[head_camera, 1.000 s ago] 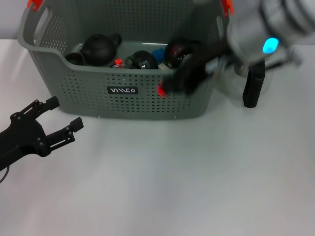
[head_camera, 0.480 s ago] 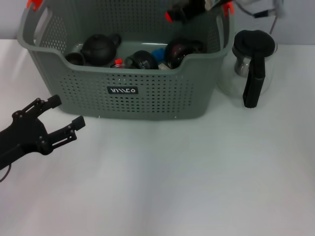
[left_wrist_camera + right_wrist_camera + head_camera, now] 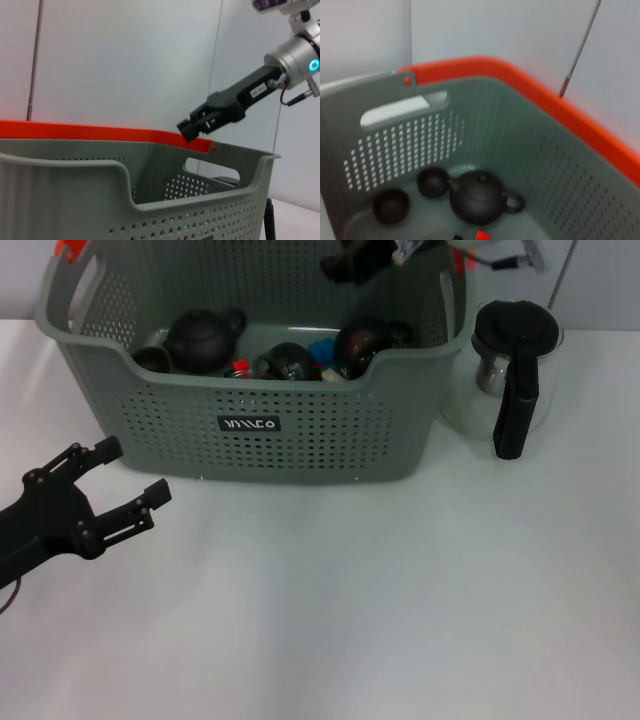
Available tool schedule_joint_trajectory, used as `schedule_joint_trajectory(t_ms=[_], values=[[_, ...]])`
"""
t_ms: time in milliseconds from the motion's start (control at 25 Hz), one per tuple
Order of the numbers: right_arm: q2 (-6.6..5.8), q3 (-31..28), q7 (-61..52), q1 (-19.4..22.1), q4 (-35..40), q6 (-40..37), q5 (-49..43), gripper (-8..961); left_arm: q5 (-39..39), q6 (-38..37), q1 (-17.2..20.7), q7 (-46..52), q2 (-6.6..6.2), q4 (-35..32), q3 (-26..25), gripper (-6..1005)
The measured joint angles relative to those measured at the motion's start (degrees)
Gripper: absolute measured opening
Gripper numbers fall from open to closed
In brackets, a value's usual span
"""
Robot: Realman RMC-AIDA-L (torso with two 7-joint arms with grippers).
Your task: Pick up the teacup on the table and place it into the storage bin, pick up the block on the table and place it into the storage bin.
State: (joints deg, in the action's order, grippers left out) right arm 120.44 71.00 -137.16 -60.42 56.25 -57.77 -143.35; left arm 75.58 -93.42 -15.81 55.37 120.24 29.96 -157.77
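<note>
Storage bin: large grey-green perforated plastic basket [image 3: 250, 430] with orange handle clips and a small black label with white marks [image 3: 248, 424], standing at about 12 o'clock on the plain white counter [image 3: 380, 590].
Bin contents: a dark round teapot [image 3: 203, 338] at the bin's 10 o'clock end, two small dark teacups [image 3: 412, 197] just beside it, further dark round pieces [image 3: 365, 345] toward 2 o'clock, with small red [image 3: 238, 367] and blue [image 3: 320, 348] bits between them.
Neighbour: a clear glass jug with black lid and black handle [image 3: 515, 375] stands upright on the counter just beside the bin, at its 3 o'clock side; whether they touch cannot be told.
Right gripper: the black right gripper [image 3: 352, 260] hangs above the bin's far rim at about 1 o'clock, over the interior; the left wrist view shows it [image 3: 192, 129] above the orange rim strip, apart from it.
Right fingers: drawn narrow, tips close together, nothing visible between them.
Left gripper: the black left gripper [image 3: 125, 485] hovers over the bare counter at about 8 o'clock, near the bin's front wall but apart from it.
Left fingers: spread wide, holding and touching nothing.
</note>
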Motion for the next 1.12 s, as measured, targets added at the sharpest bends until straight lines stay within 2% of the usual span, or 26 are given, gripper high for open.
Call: schedule_joint_trajectory(t_ms=[40,160,200,240,280,360,480,560,680,720,760,800,840,880,960,1040,1120], values=[[-0.02,0.0,0.6,1.3,2.3,-0.7,1.3,137,0.0,-0.1,0.0,0.0,0.02,0.0,0.0,876],[-0.06,0.3,3.4,7.6,12.0,-3.8,8.9,292,0.3,-0.4,0.0,0.2,0.04,0.0,0.0,876],[-0.14,0.3,5.4,13.1,18.7,-5.7,14.6,344,0.4,-0.5,0.0,0.7,-0.03,0.1,-0.1,876],[-0.18,0.3,7.2,16.5,21.8,-6.5,18.1,408,0.4,-0.5,0.0,1.1,-0.08,0.2,-0.1,876],[-0.18,0.3,7.2,16.5,21.8,-6.5,18.1,473,0.4,-0.5,0.0,1.1,-0.08,0.2,-0.1,876],[-0.21,0.5,12.8,23.6,26.0,-8.8,26.4,602,0.4,-0.9,-0.1,1.4,-0.22,0.3,-0.1,876],[-0.17,0.9,28.2,33.7,25.8,-13.7,41.7,743,0.5,-2.3,-0.2,2.4,-0.51,0.6,-0.4,875],[-0.05,1.2,40.3,40.0,22.0,-18.1,51.3,837,0.5,-3.7,-0.5,3.9,-1.03,1.6,-0.6,875],[-0.08,0.4,54.7,44.7,12.9,-23.8,59.3,892,0.2,-6.1,-0.8,6.0,-2.65,3.2,-0.3,875],[-0.12,-0.2,59.1,45.5,9.2,-25.4,60.8,911,-0.1,-7.0,-1.1,6.7,-3.64,3.7,-0.1,875],[-0.18,-1.3,63.6,46.0,4.5,-26.8,62.0,929,-1.2,-8.7,-1.8,7.6,-5.49,3.8,1.1,875],[-0.36,-3.4,71.4,45.7,-4.6,-28.8,62.2,929,-1.6,-9.2,-2.1,7.8,-6.11,3.7,1.7,875],[-0.36,-3.4,71.4,45.7,-4.6,-28.8,62.2,929,-2.2,-9.9,-2.4,7.8,-6.83,3.5,2.5,875],[-0.46,-4.2,74.7,45.3,-8.7,-29.4,61.7,928,-3.2,-11.1,-3.0,7.8,-7.89,3.1,4.0,875],[-0.57,-4.9,81.0,43.9,-15.9,-29.6,60.4,928,-4.7,-12.6,-3.8,6.5,-9.07,2.4,6.9,875],[-0.5,-5.0,87.0,42.3,-22.4,-29.4,59.1,928,-5.6,-12.8,-4.3,4.5,-8.8,2.2,9.0,875],[-0.35,-4.8,91.4,40.8,-27.6,-29.2,58.6,927,-6.9,-11.6,-4.7,0.4,-7.15,2.1,12.1,875]])
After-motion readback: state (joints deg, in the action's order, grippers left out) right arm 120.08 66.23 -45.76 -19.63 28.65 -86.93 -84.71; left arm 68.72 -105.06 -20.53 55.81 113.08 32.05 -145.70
